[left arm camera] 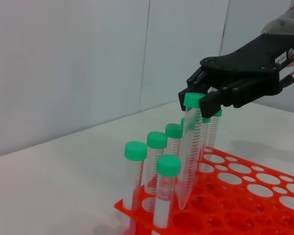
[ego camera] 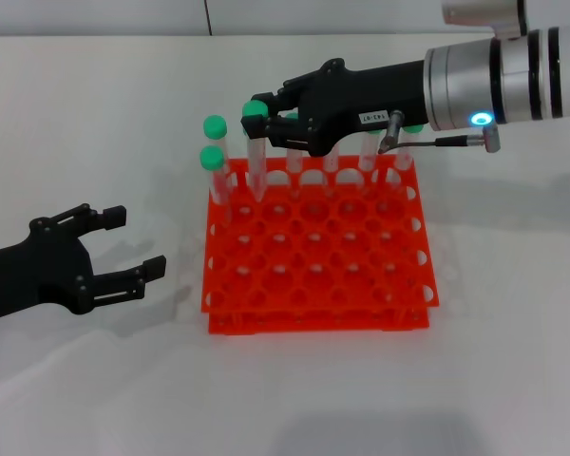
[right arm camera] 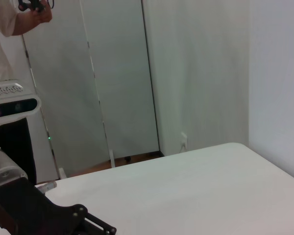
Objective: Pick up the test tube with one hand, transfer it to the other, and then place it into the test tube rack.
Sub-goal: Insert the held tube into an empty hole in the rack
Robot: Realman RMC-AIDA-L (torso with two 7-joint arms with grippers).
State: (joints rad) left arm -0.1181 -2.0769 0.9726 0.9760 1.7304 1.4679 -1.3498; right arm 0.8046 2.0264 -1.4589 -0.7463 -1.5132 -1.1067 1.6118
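My right gripper point(ego camera: 264, 118) is shut on the green cap of a clear test tube point(ego camera: 257, 166) and holds it over the back left part of the orange-red rack point(ego camera: 318, 319). In the left wrist view the held tube point(left arm camera: 190, 156) hangs slightly tilted from the right gripper point(left arm camera: 202, 101), its pointed tip at the mouth of a hole in the rack point(left arm camera: 245, 198). My left gripper point(ego camera: 133, 243) is open and empty, low over the table to the left of the rack. The right wrist view shows neither tube nor rack.
Several other green-capped tubes stand in the rack's back row and left corner point(ego camera: 212, 158), close beside the held tube; they also show in the left wrist view point(left arm camera: 135, 152). White table point(ego camera: 95, 380) all round. A person point(right arm camera: 10, 17) stands far behind.
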